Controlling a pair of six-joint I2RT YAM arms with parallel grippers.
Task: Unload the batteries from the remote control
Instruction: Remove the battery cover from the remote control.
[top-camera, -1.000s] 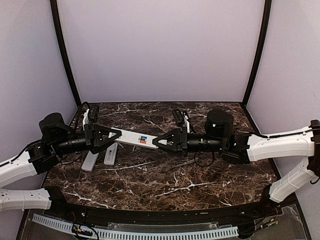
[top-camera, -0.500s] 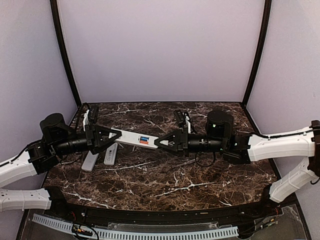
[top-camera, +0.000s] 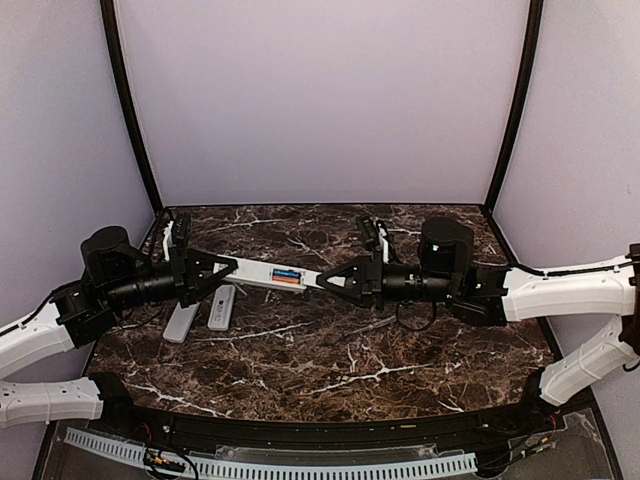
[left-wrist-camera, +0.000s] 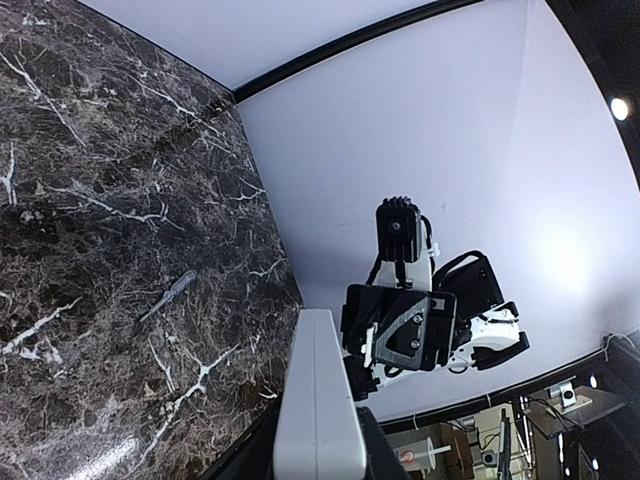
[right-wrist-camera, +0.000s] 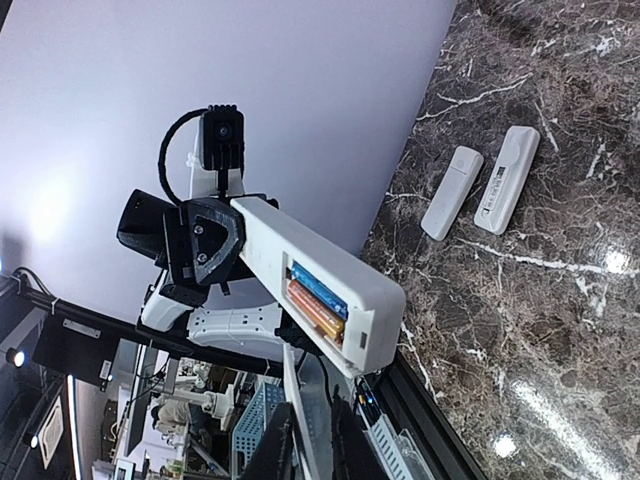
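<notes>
Left gripper (top-camera: 228, 268): clenched on one end of remote control (top-camera: 262, 272), held aloft. Batteries (right-wrist-camera: 318, 300): blue and orange, seated in open bay just ahead of right gripper (top-camera: 327, 281); jaws narrow, grip undeterminable. Hazard: prying twists remote loose; freed cell rolls off table (top-camera: 350, 350)

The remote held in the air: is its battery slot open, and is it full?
Open and full: the remote is uncovered, a blue battery and an orange battery lying inside.
</notes>
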